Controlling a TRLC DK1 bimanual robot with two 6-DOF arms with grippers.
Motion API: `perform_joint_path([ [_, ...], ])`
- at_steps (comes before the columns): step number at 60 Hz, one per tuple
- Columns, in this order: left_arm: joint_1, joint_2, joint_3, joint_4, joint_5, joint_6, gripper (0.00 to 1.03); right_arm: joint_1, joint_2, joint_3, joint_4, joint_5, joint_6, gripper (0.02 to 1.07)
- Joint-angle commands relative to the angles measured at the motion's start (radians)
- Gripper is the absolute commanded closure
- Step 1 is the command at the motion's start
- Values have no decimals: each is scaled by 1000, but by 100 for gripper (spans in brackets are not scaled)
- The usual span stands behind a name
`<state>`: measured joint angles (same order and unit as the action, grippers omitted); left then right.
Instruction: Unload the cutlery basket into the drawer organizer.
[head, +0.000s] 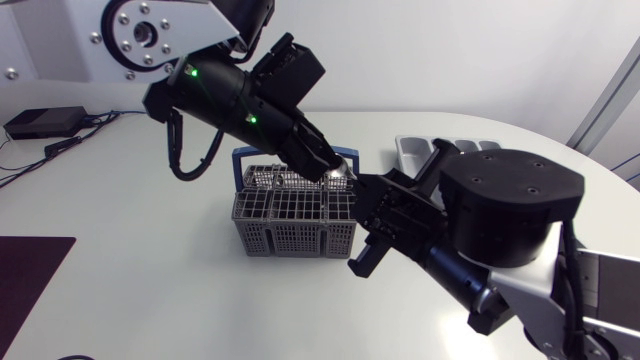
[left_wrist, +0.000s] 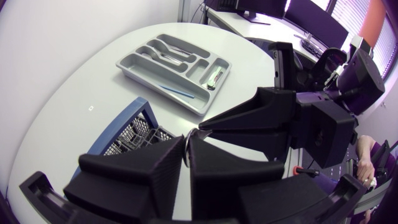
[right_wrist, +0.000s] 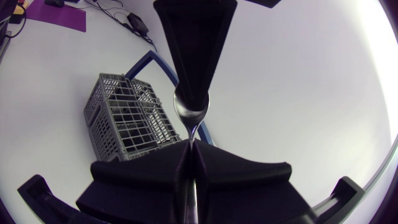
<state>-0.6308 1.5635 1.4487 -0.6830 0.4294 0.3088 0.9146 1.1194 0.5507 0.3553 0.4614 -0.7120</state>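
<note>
A metal spoon (head: 340, 172) hangs in the air just above the grey cutlery basket (head: 293, 215), held from both ends. My left gripper (head: 334, 168), reaching in from the back left, is shut on its bowl end. My right gripper (head: 367, 190) is shut on the handle (right_wrist: 189, 146); in the right wrist view the bowl (right_wrist: 191, 107) shows just ahead of its fingers, under the left gripper's wedge fingers (right_wrist: 196, 43). The left wrist view shows the spoon's edge (left_wrist: 186, 142) in the thin slit between its fingers. The grey drawer organizer (left_wrist: 127, 67) lies beyond, with several pieces in its compartments.
The basket has a blue handle (left_wrist: 118, 127) and looks empty. The organizer (head: 412, 150) lies at the back right, partly behind my right arm. A black box with cables (head: 45, 122) sits at the back left, a dark purple mat (head: 30, 275) at the front left.
</note>
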Motion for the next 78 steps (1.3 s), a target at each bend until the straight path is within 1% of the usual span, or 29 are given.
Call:
perform_joint_path([
  [1,-4,18,49,-4,-1,-34,46,12,-4,-14,-18,3,-23,101],
  [2,-3,17,52,-4,-1,-37,41,12,-6,-15,-19,2,-23,101],
  [7,2,9,58,-4,0,-46,25,15,-17,-25,-26,-1,-20,101],
  [10,5,-2,58,-1,0,-50,18,17,-32,-32,-42,-9,-15,101],
  [15,17,-23,56,13,0,-56,11,17,-69,-54,-64,-24,-15,101],
  [20,40,-49,53,23,0,-57,8,7,-130,-72,-118,-56,-10,101],
  [24,57,-71,49,23,-1,-50,8,-29,-201,-81,-199,-115,9,101],
  [32,115,-106,24,25,-3,-37,7,-197,-342,-89,-388,-325,11,101],
  [37,152,-129,-14,34,-18,-10,7,-381,-397,-84,-498,-523,-33,101],
  [39,163,-138,-34,40,-31,3,7,-454,-400,-81,-532,-593,-64,101],
  [41,174,-149,-60,48,-60,19,7,-537,-400,-80,-564,-668,-110,101],
  [44,181,-169,-100,77,-93,33,7,-643,-385,-75,-601,-757,-162,101],
  [52,217,-201,-174,100,-119,64,7,-890,-268,-60,-667,-926,-365,101],
  [59,230,-220,-231,100,-129,92,7,-1047,-95,-18,-693,-1004,-518,101],
  [66,229,-240,-292,100,-153,130,8,-1157,63,48,-740,-1060,-641,101],
  [74,229,-272,-364,115,-189,177,10,-1244,227,121,-743,-1066,-764,101],
  [78,230,-287,-398,129,-205,202,11,-1275,289,163,-766,-1066,-822,101],
])
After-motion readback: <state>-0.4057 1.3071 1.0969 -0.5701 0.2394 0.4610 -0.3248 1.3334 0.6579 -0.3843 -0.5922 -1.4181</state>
